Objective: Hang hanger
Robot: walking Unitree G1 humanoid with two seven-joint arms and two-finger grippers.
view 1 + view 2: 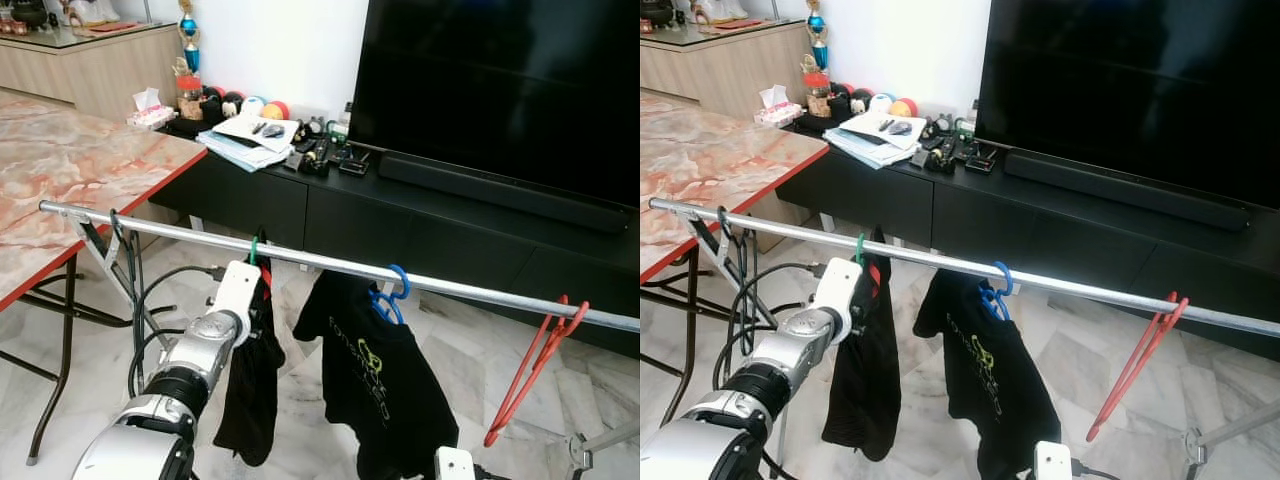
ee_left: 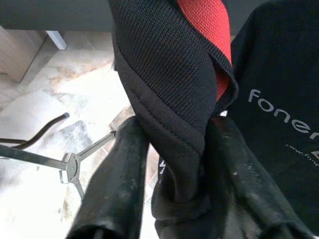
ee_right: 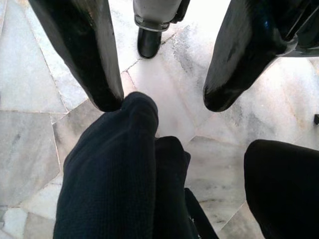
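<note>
A metal rail [image 1: 330,264] runs across in front of the black TV cabinet [image 1: 420,215]. A green hanger [image 1: 254,250] with a black and red garment [image 1: 250,380] hangs toward the rail's left end. A blue hanger [image 1: 392,293] carrying a black T-shirt [image 1: 375,380] hangs at its middle, and an empty red hanger [image 1: 535,365] near its right end.

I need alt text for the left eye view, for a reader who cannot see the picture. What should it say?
The robot's left claw grips a black garment hanging from a green hanger on a metal rail. Further along the rail hang a black T-shirt on a blue hanger and an empty red hanger. Behind stand a television and a marble-pattern table.
</note>
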